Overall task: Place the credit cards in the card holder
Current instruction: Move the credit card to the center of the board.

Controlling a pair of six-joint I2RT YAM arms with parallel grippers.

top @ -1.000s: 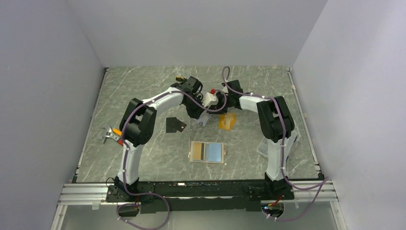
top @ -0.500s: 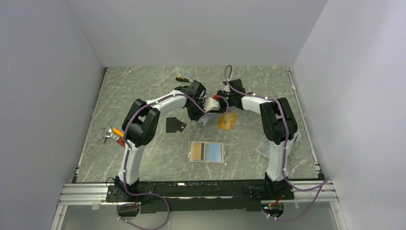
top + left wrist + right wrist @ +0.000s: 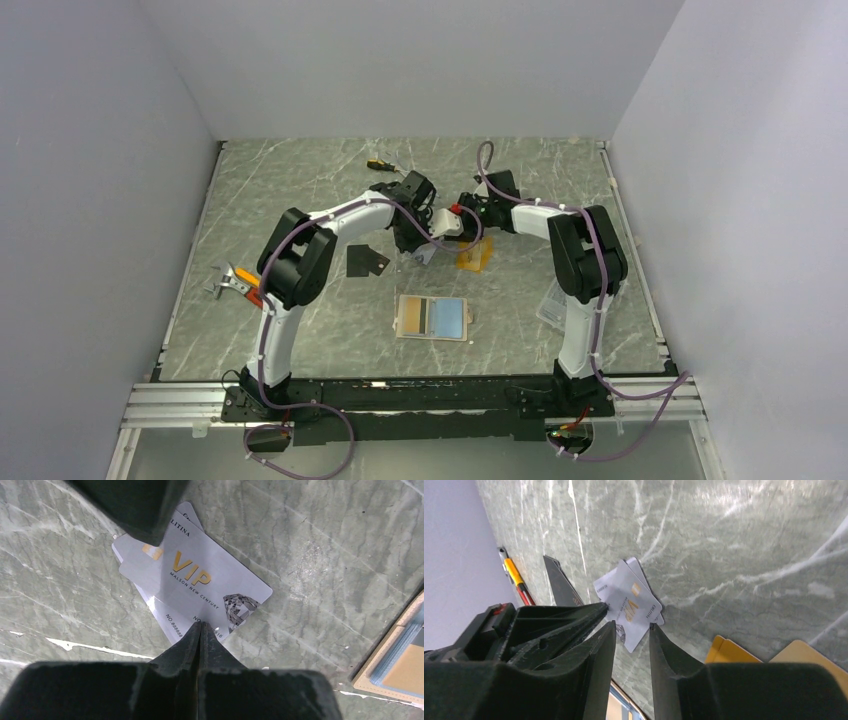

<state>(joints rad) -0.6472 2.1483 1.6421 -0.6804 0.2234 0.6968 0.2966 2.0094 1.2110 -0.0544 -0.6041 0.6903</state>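
We see a green marbled surface enclosed by pale grey walls on the left, far and right sides.
The left fingers are pressed together at the edge of two overlapped silver cards, mid-surface; we cannot tell if they grip. The right fingers stand partly apart, empty. The card holder lies open nearer, well apart from every edge.

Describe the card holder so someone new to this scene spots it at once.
On the grey-green marble table, look a little way out from the two arm bases, midway between them. The card holder lies there, opened flat. Unlike the black card and orange card beyond it, it shows tan and blue panels side by side.
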